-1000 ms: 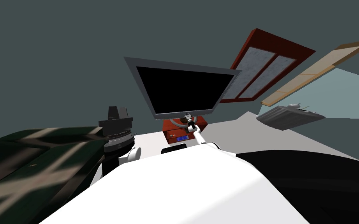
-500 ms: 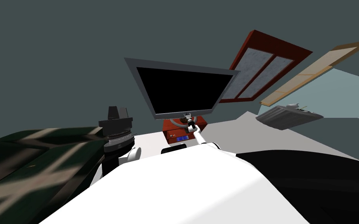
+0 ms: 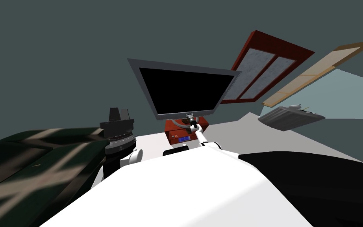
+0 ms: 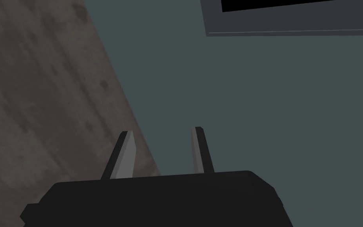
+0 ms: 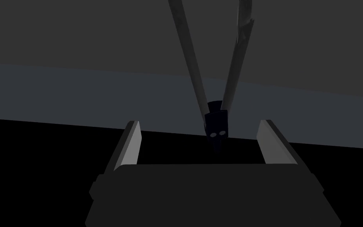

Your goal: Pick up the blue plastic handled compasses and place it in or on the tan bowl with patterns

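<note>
Grey compasses (image 5: 216,122) legs are cut off, the handle dark blue. It sits between our right gripper's (image 5: 199,122) parted fingers, touching neither. Our left gripper (image 4: 161,130) stands parted too.

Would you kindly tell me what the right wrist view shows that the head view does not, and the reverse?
Only the right wrist view: the compasses with two grey legs and a dark blue handle, the handle between the open fingers, touching neither. Only the head view: the red cabinet beneath the screen. Both: the grey-framed black screen and the right gripper, which the head view shows over that cabinet.
</note>
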Controlling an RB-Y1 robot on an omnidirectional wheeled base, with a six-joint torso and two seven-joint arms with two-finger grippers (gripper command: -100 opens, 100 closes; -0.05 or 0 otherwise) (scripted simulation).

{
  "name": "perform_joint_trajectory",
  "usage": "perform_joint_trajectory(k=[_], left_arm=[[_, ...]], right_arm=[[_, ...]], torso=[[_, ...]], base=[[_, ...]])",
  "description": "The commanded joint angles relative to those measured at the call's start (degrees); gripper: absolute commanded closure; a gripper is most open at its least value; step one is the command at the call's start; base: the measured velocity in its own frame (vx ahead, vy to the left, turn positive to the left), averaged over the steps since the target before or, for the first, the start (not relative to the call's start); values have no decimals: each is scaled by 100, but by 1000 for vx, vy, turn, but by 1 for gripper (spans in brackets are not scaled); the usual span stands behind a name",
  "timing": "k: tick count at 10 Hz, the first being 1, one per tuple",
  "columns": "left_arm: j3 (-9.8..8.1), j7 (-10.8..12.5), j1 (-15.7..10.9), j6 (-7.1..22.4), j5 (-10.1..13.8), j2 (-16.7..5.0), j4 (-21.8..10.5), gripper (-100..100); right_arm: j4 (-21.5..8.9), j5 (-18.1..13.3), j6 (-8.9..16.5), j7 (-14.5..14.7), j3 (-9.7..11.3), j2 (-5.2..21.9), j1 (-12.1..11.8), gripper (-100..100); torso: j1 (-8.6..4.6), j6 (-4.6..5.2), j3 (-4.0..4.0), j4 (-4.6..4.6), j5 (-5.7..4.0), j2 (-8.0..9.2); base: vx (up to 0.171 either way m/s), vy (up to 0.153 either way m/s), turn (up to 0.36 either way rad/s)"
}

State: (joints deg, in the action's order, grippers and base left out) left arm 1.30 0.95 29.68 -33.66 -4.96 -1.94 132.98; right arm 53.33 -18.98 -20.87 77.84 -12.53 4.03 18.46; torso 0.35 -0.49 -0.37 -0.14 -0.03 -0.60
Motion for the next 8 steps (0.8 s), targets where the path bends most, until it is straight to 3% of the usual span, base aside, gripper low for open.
perform_joint_trajectory(k=[1,2,3,5,8], left_arm=[[0,0,0,0,0,0,0,0],[0,0,0,0,0,0,0,0],[0,0,0,0,0,0,0,0],[0,0,0,0,0,0,0,0],[0,0,0,0,0,0,0,0]], right_arm=[[39,-233,66,-165,-51,-7,43,-100],[43,-431,132,-368,-150,-12,148,-100],[43,-484,132,-368,-150,-12,148,-100],[51,-874,265,-746,-347,-22,359,-100],[56,-1235,331,-975,-445,-27,465,-100]], torso=[[0,0,0,0,0,0],[-2,1,-1,-1,0,-2],[-3,0,-2,-1,-1,-4],[-4,1,-3,-1,-1,-5],[-3,1,-2,-1,-1,-4]], base=[[-46,7,-1],[-40,1,-1],[-35,0,1],[-50,2,-1],[-41,2,-1]])
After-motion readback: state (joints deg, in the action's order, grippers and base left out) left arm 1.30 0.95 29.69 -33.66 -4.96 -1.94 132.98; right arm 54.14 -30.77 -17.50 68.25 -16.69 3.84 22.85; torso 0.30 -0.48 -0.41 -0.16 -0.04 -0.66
